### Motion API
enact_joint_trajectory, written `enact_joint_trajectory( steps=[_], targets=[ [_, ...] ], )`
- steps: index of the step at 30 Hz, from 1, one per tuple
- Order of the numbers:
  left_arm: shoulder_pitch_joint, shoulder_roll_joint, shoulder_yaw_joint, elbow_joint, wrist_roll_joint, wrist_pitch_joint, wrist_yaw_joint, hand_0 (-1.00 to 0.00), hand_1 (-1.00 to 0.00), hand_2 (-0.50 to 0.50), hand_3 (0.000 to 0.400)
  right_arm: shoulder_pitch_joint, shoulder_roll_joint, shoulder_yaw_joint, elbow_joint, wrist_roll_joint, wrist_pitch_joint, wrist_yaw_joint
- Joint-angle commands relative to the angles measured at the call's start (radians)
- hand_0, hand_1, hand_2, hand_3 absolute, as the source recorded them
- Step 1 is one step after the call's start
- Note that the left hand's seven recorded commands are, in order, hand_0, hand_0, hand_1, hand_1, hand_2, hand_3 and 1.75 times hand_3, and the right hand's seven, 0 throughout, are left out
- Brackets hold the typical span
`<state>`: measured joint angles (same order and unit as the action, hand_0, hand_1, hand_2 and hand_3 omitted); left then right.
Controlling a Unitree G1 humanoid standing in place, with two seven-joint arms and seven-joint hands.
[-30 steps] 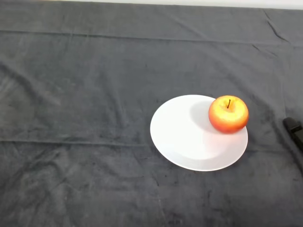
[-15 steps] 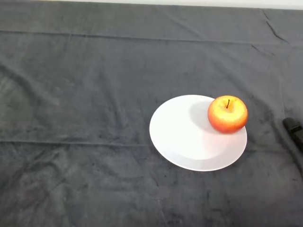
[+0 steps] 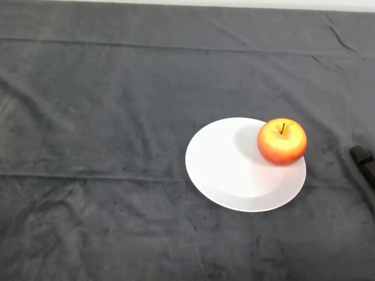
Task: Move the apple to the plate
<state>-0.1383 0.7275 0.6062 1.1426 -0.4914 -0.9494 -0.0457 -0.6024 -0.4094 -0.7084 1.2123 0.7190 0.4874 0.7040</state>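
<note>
A red and yellow apple (image 3: 282, 141) with a short dark stem stands upright on the far right part of a white round plate (image 3: 228, 175). The plate lies flat on the dark cloth, a little right of the middle of the head view.
The dark grey cloth (image 3: 105, 117) covers the whole table and has creases across it. A small black object (image 3: 363, 161) pokes in at the right edge, just right of the plate. The table's far edge runs along the top of the view.
</note>
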Motion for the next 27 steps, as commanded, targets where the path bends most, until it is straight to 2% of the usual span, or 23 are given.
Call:
enact_joint_trajectory(
  steps=[1,27],
  targets=[
    [-0.029,0.042,0.033,0.032,0.019,-0.016,-0.012,0.0,0.0,0.0,0.0,-0.02,-0.033,-0.0028,0.009,-0.0071,0.003,0.0114],
    [-0.035,0.036,0.054,0.037,0.04,-0.015,-0.02,0.0,0.0,0.0,0.0,-0.02,-0.033,-0.0034,0.009,-0.0079,0.003,0.0118]
  ],
)
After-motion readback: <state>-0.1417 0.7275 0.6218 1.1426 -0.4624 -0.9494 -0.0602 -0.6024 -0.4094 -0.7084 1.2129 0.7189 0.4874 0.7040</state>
